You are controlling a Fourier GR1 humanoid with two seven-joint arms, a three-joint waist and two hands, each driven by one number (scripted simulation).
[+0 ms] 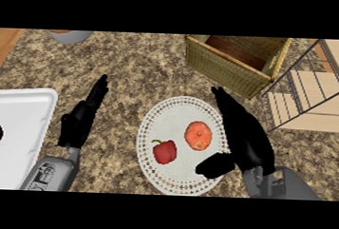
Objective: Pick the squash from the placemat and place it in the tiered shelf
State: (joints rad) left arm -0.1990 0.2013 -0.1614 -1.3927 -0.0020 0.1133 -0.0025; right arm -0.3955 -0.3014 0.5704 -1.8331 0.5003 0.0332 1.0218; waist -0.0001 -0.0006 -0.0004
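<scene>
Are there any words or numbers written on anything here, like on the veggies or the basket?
None: no words, numbers or signs can be read anywhere.
The round white placemat, orange squash, red bell pepper, woven wicker basket, white tray and wooden tiered shelf all look plain.

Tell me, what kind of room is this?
Probably a kitchen. There's a speckled stone counter, and a round white placemat on it holds a red bell pepper and an orange squash. A wooden tiered shelf and a woven basket stand nearby.
</scene>
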